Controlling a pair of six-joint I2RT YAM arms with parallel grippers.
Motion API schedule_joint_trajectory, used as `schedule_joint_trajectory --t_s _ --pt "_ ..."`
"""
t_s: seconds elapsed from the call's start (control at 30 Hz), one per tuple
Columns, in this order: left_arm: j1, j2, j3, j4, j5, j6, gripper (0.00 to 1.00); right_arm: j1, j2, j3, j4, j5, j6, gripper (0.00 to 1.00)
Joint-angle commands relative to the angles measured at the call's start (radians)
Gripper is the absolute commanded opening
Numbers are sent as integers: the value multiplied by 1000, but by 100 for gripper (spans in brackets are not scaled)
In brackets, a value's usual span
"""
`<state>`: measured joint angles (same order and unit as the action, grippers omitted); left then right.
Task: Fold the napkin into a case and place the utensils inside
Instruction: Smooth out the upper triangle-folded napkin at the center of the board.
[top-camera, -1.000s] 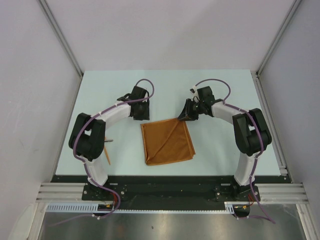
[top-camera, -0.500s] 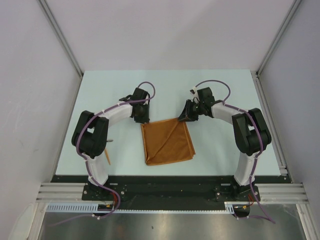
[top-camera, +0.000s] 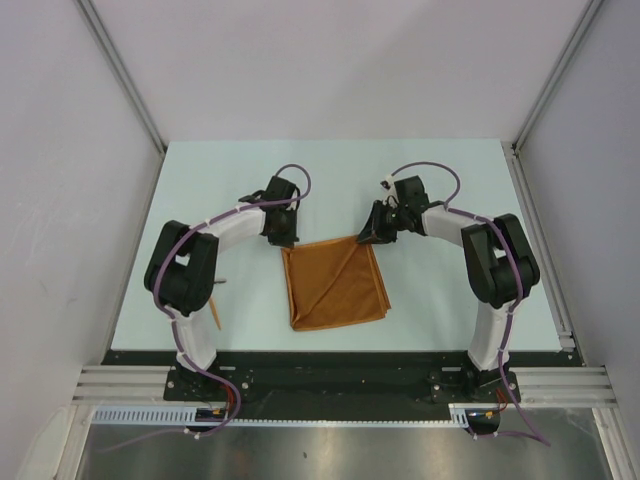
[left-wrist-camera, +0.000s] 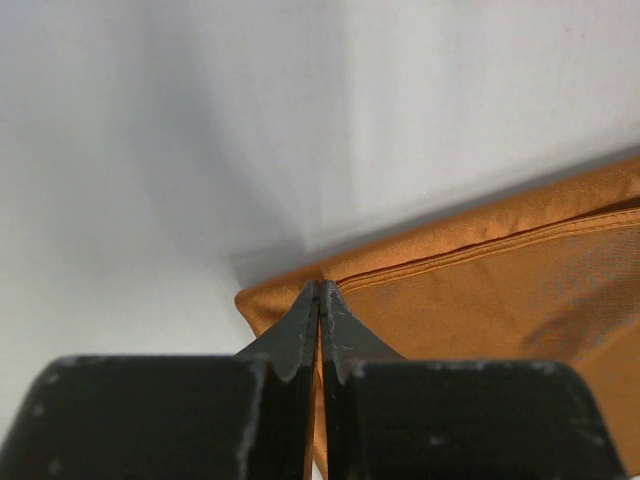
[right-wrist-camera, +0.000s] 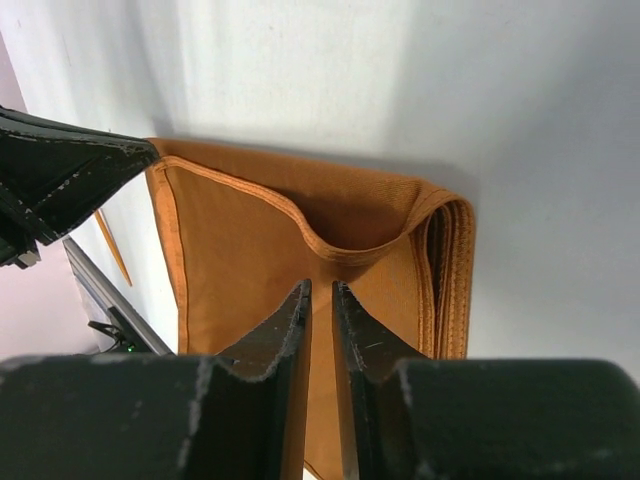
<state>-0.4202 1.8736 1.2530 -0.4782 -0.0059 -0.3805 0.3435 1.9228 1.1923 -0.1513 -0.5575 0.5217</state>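
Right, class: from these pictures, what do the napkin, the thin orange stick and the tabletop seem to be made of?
The napkin: woven cloth, matte rust-orange. A fine weave and a stitched hem show, and it lies in soft layers. The stick: orange, perhaps plastic, but too small to tell. The tabletop: a smooth, pale, matte sheet, material unclear.

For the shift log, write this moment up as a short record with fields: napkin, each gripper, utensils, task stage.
napkin: rust-orange, folded in layers, lying on the table, diagonal crease across the top
left gripper: shut on the napkin's far left corner
right gripper: pinching the top layer at the far right corner, hem raised there
utensils: a slim orange stick and the end of a grey utensil show, beside the left arm, apart from the napkin
task stage: folding under way, no utensil in the cloth
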Motion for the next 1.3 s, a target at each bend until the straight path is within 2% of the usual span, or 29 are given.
schedule_joint_trajectory --t_s 0.0,0.23,0.6,0.63,0.73,1.27 --pt "6 -54 -10 10 -39 9 0 -14 28 33 25 -4 -25 18" --pt "6 -117 -64 15 -104 -12 0 -15 58 66 24 -18 -31 18" --pt "6 -123 -78 39 -103 -21 0 -15 94 98 15 -21 -40 18" --pt "6 -132 -86 52 -94 -21 3 -15 96 99 10 -22 -40 18" --pt "6 -159 -110 85 -60 -12 23 -14 90 96 7 -21 -43 18" --pt "-5 -57 -69 76 -2 26 29 -9 91 93 16 -39 -38 17"
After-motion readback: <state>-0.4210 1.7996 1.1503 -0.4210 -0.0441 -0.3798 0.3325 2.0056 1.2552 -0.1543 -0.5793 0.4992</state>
